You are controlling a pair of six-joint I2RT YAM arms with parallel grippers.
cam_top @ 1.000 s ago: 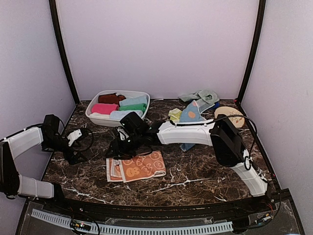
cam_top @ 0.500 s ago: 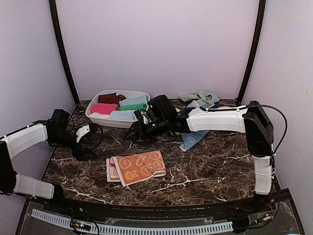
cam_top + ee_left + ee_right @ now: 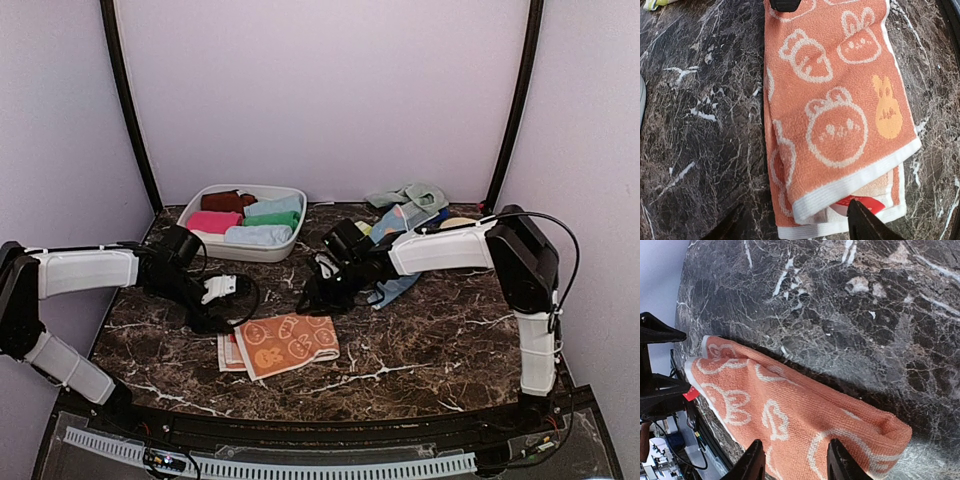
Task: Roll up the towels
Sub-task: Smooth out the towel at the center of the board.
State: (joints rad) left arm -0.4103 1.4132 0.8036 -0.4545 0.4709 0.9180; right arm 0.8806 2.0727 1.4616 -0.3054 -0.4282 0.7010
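**A:** Nearest us, the peach towel (image 3: 285, 343) lies folded flat on the table (image 3: 420, 350), not rolled yet.

**B:** The left gripper (image 3: 230, 303) is over its left end and the right gripper (image 3: 315, 295) over its right, both with jaws apart and nothing held.

**A:** Looks like the roll is just starting. Next they need to pinch one end and turn it evenly.

**B:** Further back, bundled towels (image 3: 245, 222) fill the tub (image 3: 190, 238), and loose towels (image 3: 405, 200) wait far right.

The left arm (image 3: 90, 268) and right arm (image 3: 445, 245) both stretch inward and low, wrists angled down, jaws parted.
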